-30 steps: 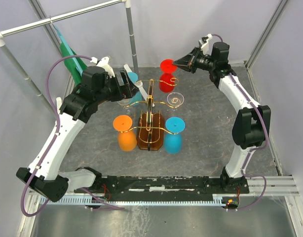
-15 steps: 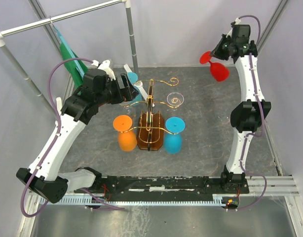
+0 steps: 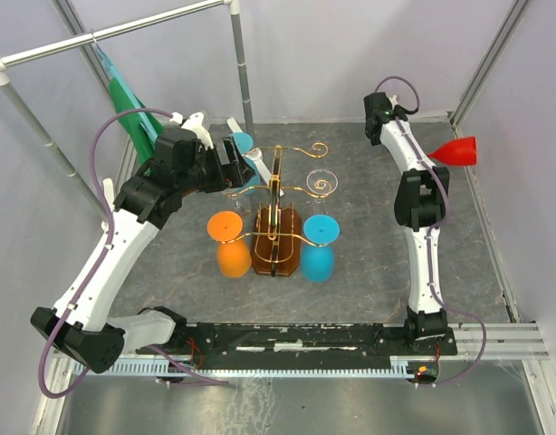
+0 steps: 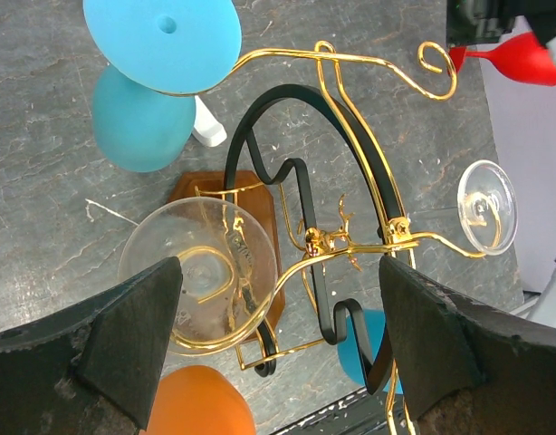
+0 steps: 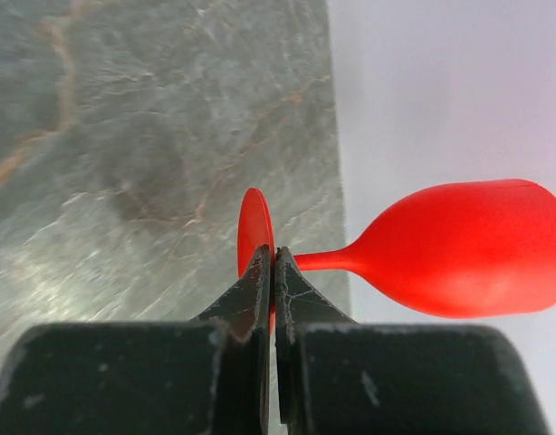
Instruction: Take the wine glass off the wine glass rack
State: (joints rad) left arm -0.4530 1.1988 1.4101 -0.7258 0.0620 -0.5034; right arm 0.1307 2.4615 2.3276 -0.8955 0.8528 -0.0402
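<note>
One red wine glass (image 5: 459,246) lies sideways, well right of the wine glass rack (image 3: 276,195), its foot clamped in the right pincer (image 5: 273,272). The left pincer (image 4: 278,313), fingers cropped, gapes by the rack's clear glass (image 4: 201,272).

The wine glass rack (image 3: 276,186) is shiny gold wire on a polished wooden base (image 3: 264,249). The worktop (image 3: 369,263) looks matt, veined grey. At right, the red wine glass (image 5: 468,249) is smooth and opaque.

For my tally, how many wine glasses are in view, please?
6. On the rack: orange glass, near blue glass, far blue glass, left clear glass, right clear glass. Right gripper holds red glass. None seems hidden.
</note>
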